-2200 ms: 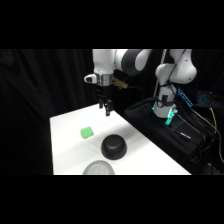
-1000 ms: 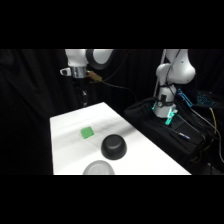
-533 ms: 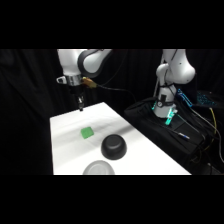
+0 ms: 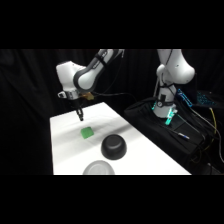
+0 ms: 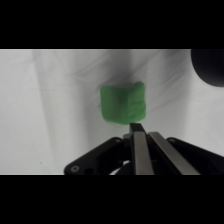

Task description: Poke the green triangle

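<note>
While the white arm [image 4: 90,70] reaches over the far left part of the table [image 4: 65,150] in the side view, its hand [image 4: 80,116] hangs just above and behind the green triangle [image 4: 87,132]. No contact between the two can be made out from that angle. The green triangle lies flat on the table's left half, up and to the left of the black rounded bowl [image 4: 114,146], which sits upright. Near the table's front edge, a grey translucent dish [image 4: 99,169] shows just below the bowl.

From the wrist view, the hand [image 5: 140,131] has its two fingers [image 5: 137,150] pressed together with no gap between them, holding nothing. Their tip sits right at the lower edge of the green triangle [image 5: 123,102], which looks squarish and fills the middle of that view. A dark curve at the upper right corner is the black rounded bowl [image 5: 210,65]. Beside the table on the right, a black-draped stand sits below the arm's base [image 4: 167,95].
</note>
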### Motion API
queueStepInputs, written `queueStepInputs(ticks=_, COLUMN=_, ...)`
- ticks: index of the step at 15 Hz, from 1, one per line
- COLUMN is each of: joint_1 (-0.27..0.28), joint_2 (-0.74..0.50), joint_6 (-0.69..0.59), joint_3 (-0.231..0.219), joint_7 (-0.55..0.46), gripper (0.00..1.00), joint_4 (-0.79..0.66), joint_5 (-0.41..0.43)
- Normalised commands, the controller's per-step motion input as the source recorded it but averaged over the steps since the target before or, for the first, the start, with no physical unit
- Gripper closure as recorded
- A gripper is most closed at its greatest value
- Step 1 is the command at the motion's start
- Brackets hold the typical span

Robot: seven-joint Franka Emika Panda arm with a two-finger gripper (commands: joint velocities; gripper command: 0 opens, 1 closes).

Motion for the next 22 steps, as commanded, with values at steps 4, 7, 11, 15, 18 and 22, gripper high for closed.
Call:
queueStepInputs(ticks=4, joint_1=-0.126, joint_2=0.34, joint_6=0.10, joint_3=0.139, joint_7=-0.15, gripper=0.98, joint_4=0.26, joint_5=0.194)
queueStepInputs(ticks=7, joint_1=-0.122, joint_2=0.34, joint_6=0.06, joint_3=0.115, joint_7=-0.14, gripper=0.97, joint_4=0.28, joint_5=0.170)
queueStepInputs(ticks=11, joint_1=-0.091, joint_2=0.32, joint_6=-0.01, joint_3=0.078, joint_7=-0.10, gripper=0.98, joint_4=0.31, joint_5=0.125)
queueStepInputs(ticks=15, joint_1=-0.037, joint_2=0.02, joint_6=0.10, joint_3=0.024, joint_7=-0.07, gripper=0.98, joint_4=0.00, joint_5=0.052)
queueStepInputs(ticks=18, joint_1=0.012, joint_2=-0.45, joint_6=0.20, joint_3=-0.037, joint_7=-0.03, gripper=0.97, joint_4=-0.46, joint_5=-0.014)
queueStepInputs(ticks=22, joint_1=0.062, joint_2=-0.69, joint_6=0.13, joint_3=-0.087, joint_7=0.01, gripper=0.72, joint_4=-0.63, joint_5=-0.076)
